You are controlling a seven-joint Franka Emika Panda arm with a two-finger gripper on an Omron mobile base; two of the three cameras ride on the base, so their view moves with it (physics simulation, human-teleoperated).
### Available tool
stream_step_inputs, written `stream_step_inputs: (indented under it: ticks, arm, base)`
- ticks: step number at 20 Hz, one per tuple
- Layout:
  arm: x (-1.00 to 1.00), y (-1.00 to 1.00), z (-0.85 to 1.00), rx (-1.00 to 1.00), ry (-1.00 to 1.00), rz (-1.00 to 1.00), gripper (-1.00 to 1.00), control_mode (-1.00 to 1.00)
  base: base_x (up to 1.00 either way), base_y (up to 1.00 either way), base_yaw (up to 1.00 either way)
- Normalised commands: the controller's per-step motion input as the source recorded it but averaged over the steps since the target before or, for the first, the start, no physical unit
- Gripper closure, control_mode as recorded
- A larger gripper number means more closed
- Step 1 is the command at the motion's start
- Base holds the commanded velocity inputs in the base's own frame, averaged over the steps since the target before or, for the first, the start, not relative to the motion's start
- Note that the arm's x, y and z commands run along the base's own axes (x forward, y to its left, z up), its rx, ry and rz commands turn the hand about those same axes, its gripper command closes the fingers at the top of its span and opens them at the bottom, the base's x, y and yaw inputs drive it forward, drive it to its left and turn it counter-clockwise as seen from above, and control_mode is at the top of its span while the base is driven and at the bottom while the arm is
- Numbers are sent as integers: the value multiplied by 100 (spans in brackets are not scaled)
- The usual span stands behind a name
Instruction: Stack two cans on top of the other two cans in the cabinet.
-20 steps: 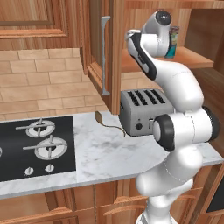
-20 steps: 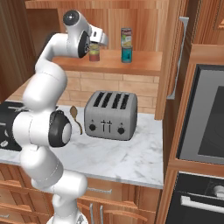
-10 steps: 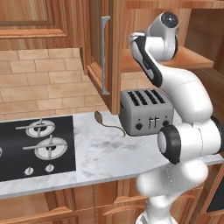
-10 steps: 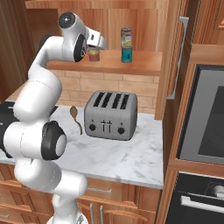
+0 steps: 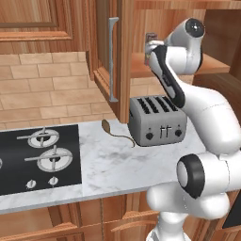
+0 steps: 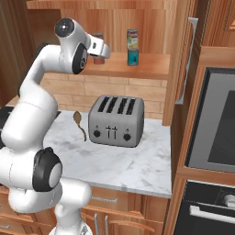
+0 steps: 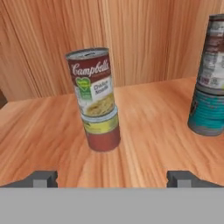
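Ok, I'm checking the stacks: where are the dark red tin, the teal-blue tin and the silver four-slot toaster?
dark red tin [image 7: 103, 136], hand view, on its lower side wall.
teal-blue tin [image 7: 208, 111], hand view, on its label.
silver four-slot toaster [image 6: 115, 128], right base view, on its front face.

Left stack: you see 1 pale-labelled can upright on the dark red can, on the cabinet shelf.
Right stack: you see the second pale-labelled can upright on the teal can, near the shelf's right side.
Spacing: your 2 stacks stand well apart.
Cabinet: reddish-brown wood, door open, grey bar handle.
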Motion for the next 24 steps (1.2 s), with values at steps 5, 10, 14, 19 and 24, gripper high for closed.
stream_step_inputs:
  ticks: [5, 10, 14, 19, 24]
  arm:
    - [-72, -15, 0, -5, 0, 0, -100, -100]
    - [-72, -6, 0, -1, 3, 0, -100, -100]
    - [-76, 0, 0, -1, 5, 0, -100, -100]
    - [-82, 1, -11, -7, 1, 0, -100, -100]
    - [-76, 4, -20, -8, 1, 0, -100, -100]
  base:
    - [0, 0, 0]
    - [0, 0, 0]
    - [0, 0, 0]
    - [0, 0, 0]
    - [0, 0, 0]
